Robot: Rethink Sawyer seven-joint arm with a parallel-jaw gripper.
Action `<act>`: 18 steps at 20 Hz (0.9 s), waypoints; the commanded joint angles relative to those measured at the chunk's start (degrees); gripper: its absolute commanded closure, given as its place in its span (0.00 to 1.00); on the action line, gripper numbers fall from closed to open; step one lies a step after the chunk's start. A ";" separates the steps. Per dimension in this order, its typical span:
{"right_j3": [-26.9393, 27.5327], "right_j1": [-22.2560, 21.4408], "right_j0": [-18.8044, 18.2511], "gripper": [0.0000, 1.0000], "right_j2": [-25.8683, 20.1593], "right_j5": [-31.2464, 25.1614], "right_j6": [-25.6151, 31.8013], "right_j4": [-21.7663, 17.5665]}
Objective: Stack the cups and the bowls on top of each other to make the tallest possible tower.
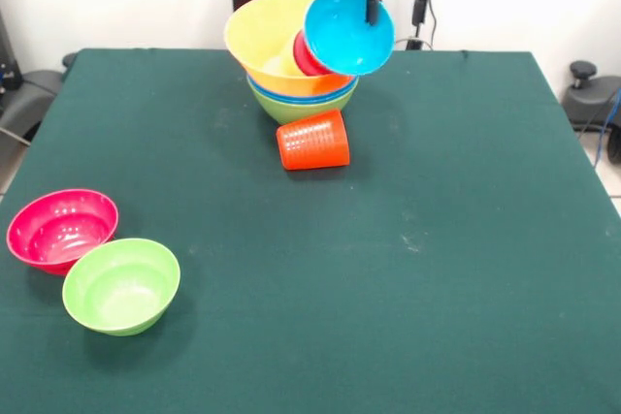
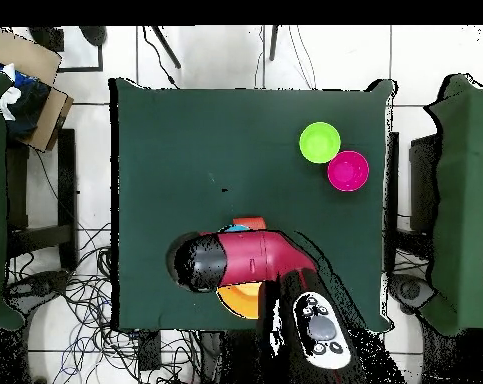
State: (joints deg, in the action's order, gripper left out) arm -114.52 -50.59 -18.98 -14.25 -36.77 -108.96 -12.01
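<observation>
The tower (image 1: 296,94) stands at the table's far middle: a green bowl lowest, blue rims above it, and a wide orange-yellow bowl (image 1: 267,36) on top. My gripper (image 1: 372,7) comes down from above and is letting go of the rim of a light-blue bowl (image 1: 344,41). That bowl hangs tilted over the yellow bowl's right edge, with its opening facing the camera. A red round piece (image 1: 307,55) shows partly behind it, inside the yellow bowl. A ribbed orange-red cup (image 1: 313,141) lies on its side just in front of the tower. In the overhead view the arm (image 2: 247,258) hides most of the tower.
A pink-red bowl (image 1: 61,228) and a small green bowl (image 1: 121,285) sit touching at the near left corner; overhead they are the green bowl (image 2: 320,142) and the pink bowl (image 2: 348,171). Cables and chairs surround the table (image 1: 437,239).
</observation>
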 commanded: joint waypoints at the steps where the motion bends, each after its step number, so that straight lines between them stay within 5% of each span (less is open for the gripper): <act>1: 3.29 -5.00 -2.52 0.00 -1.14 -15.77 -0.85 4.39; 5: 2.62 -6.28 -3.53 0.00 -2.08 -16.79 0.05 5.89; 14: 8.42 -6.57 0.96 0.00 -2.00 -20.22 -4.47 4.57; 18: 11.69 -1.50 2.81 0.00 -1.68 -15.99 -5.99 3.05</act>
State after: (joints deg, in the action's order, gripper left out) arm -108.81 -57.56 -18.83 -14.23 -52.32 -108.96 -7.84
